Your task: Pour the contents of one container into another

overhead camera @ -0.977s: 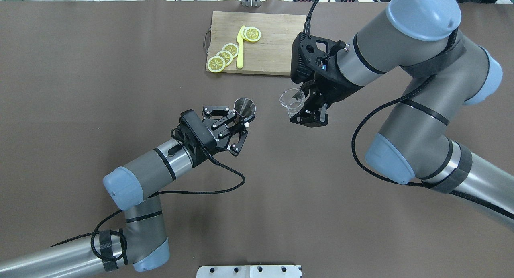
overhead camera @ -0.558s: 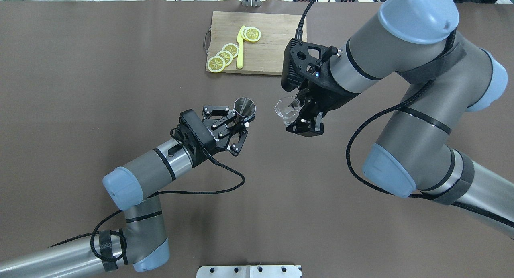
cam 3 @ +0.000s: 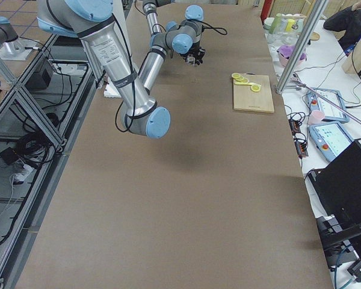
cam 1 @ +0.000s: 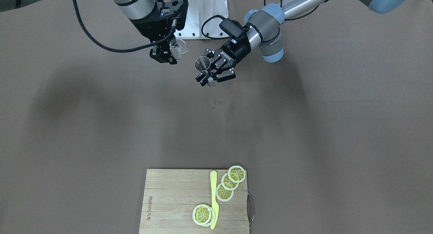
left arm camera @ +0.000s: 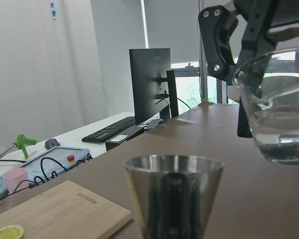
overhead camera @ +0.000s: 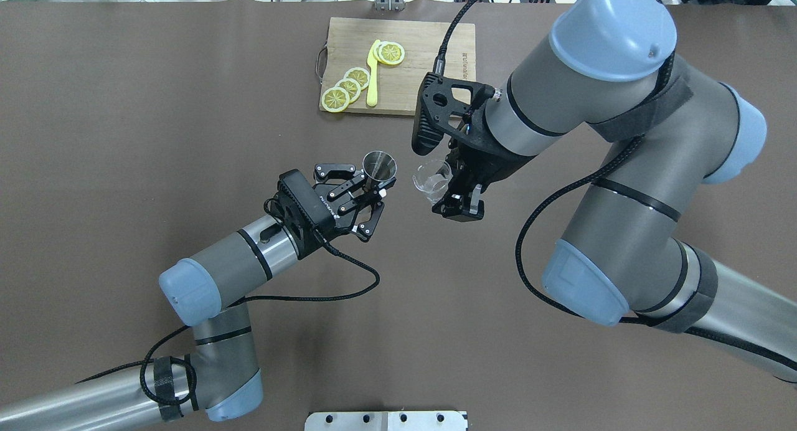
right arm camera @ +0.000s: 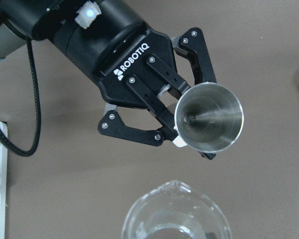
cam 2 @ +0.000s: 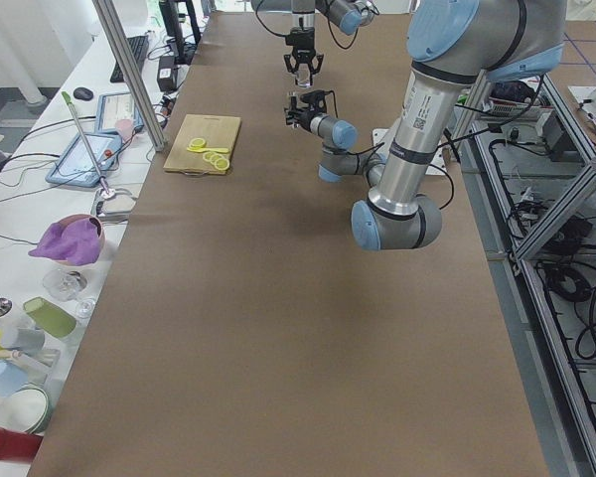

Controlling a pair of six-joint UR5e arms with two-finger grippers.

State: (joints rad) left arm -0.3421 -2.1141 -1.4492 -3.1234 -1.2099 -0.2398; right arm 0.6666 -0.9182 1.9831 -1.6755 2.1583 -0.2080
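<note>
A steel cone-shaped measuring cup [overhead camera: 380, 166] hangs upright above the table, with my left gripper [overhead camera: 372, 193] shut on its lower half. A clear glass beaker [overhead camera: 431, 177] holding a little clear liquid is gripped by my right gripper [overhead camera: 449, 194], which is shut on its wall. The beaker hangs just right of the steel cup, a small gap apart and a bit higher, its spout facing the cup. In the right wrist view the steel cup [right arm camera: 209, 117] is empty beyond the beaker's rim [right arm camera: 174, 214]. The front view shows the beaker [cam 1: 178, 47] beside the steel cup [cam 1: 202, 64].
A wooden cutting board [overhead camera: 423, 57] lies at the far middle of the table, carrying lemon slices [overhead camera: 348, 85] and a yellow knife [overhead camera: 372, 73]. A white mounting plate [overhead camera: 386, 420] sits at the near edge. Brown table surface spreads around both arms.
My right arm has carried the beaker toward the near edge and a little leftward, slightly nearer to the steel cup. The left arm and the steel cup have stayed still.
</note>
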